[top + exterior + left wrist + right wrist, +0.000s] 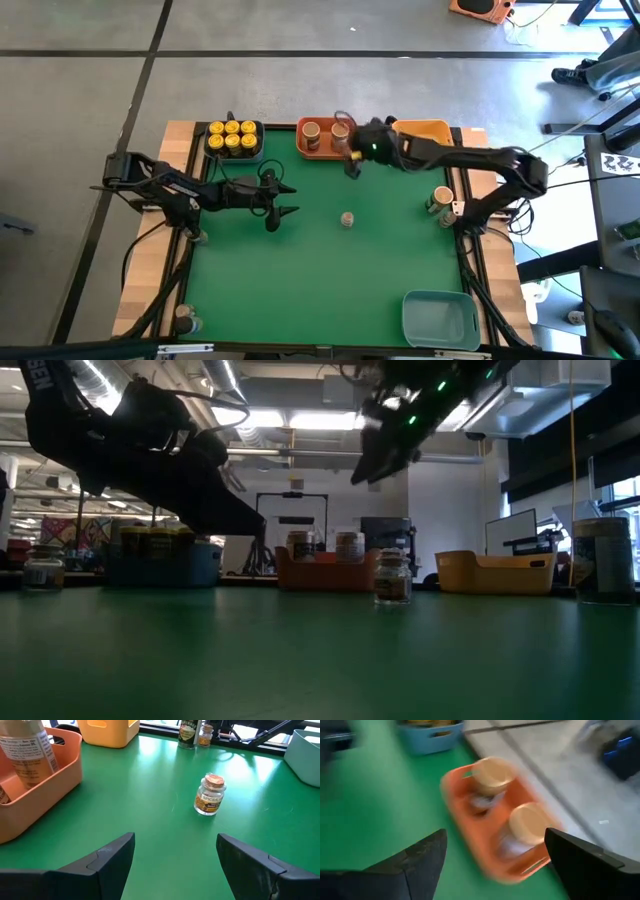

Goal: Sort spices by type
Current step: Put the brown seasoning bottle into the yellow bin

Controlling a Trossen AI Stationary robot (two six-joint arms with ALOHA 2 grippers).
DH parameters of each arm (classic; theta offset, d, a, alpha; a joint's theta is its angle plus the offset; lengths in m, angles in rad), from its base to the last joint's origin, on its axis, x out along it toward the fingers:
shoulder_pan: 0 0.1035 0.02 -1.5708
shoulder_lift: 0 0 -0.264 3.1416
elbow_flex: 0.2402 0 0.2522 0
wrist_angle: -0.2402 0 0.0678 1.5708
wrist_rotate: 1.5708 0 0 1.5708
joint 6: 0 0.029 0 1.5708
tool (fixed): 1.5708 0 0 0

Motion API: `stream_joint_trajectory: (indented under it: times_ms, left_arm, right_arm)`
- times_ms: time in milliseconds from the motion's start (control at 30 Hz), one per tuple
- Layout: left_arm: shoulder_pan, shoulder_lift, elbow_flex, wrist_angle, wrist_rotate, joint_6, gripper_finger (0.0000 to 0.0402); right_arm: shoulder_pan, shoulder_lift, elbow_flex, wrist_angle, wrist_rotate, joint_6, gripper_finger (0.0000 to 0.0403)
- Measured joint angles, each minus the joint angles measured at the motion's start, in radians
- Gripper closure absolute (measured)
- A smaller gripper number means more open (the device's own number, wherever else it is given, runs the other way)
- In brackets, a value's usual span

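Observation:
A tiny spice jar point(347, 219) with a brown cork top stands upright on the green table point(300, 290), also seen in the left wrist view point(210, 795). Two tan-lidded jars point(492, 772) point(530, 822) stand in the orange bin point(322, 150). Several yellow-lidded jars point(232, 134) fill the blue bin at the far left. My left gripper point(294, 199) hovers open, left of the tiny jar, nothing between its fingers point(112, 852). My right gripper point(352, 165) hangs open and raised over the orange bin's near edge, holding nothing point(495, 845).
A yellow bin point(425, 131) stands right of the orange one. Two jars point(440, 200) stand near the table's right edge, and two jars point(185, 320) at the near left corner. A pale blue bin point(440, 318) sits at the near right.

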Motion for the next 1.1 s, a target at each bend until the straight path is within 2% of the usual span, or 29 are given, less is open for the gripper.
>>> stream_joint_trajectory:
  times_ms: [200, 300, 400, 533, 867, 1100]
  left_arm:
    - [-0.028, 0.0, 0.0, 0.001, 0.015, 0.035, 0.0123]
    - [-0.047, 0.0, 0.017, 0.001, 0.016, 0.041, 0.0123]
    - [-0.064, 0.0, 0.046, 0.002, 0.016, 0.007, 0.0123]
    - [-0.088, 0.0, 0.072, 0.0, 0.016, 0.001, 0.0123]
    - [-0.118, 0.0, 0.076, -0.014, 0.015, -0.002, 0.0123]
    - [-0.118, 0.0, 0.076, -0.014, 0.015, -0.003, 0.0123]
  right_arm:
    - [0.189, -0.059, 0.0, -0.235, -0.146, 0.128, 0.0068]
    - [0.284, -0.059, -0.011, -0.317, -0.138, 0.179, 0.0068]
    - [0.368, -0.058, -0.069, -0.303, -0.096, 0.216, 0.0068]
    - [0.432, -0.057, -0.159, -0.205, -0.001, 0.249, 0.0068]
    - [0.441, -0.056, -0.4, 0.206, 0.002, 0.302, 0.0068]
    - [0.44, -0.026, -0.484, 0.363, 0.019, 0.326, 0.0068]
